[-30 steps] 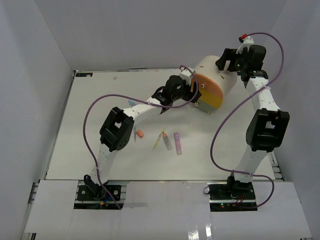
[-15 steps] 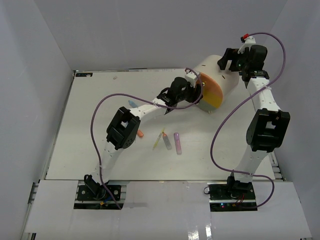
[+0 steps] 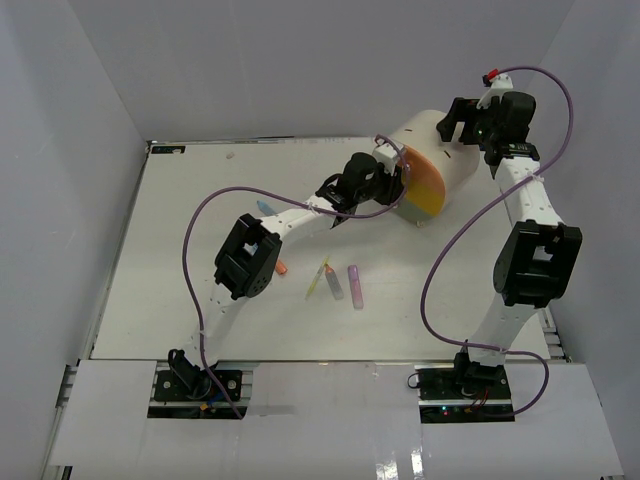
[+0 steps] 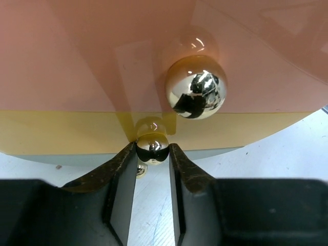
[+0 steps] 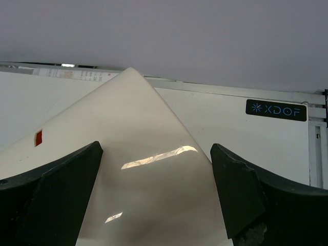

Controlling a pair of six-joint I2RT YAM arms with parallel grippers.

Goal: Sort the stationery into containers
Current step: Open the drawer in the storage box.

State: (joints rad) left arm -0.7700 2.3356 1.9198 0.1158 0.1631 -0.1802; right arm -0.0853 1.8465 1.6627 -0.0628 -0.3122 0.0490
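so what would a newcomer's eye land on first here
A cream cylinder stands at the back right of the table, its round face banded orange and yellow. The left gripper pinches a small gold knob on the yellow band, the right gripper straddles the cream body, and loose pens lie mid-table.

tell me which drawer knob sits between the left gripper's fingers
The small knob on the yellow drawer; the bigger orange-drawer knob is above, outside the fingers.

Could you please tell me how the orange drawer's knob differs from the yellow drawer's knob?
The orange drawer's knob shows bigger in the wrist view; the yellow drawer's knob shows smaller. The orange drawer's knob stands free, while the yellow drawer's knob sits between the left hand's fingers. Both are round, shiny gold.
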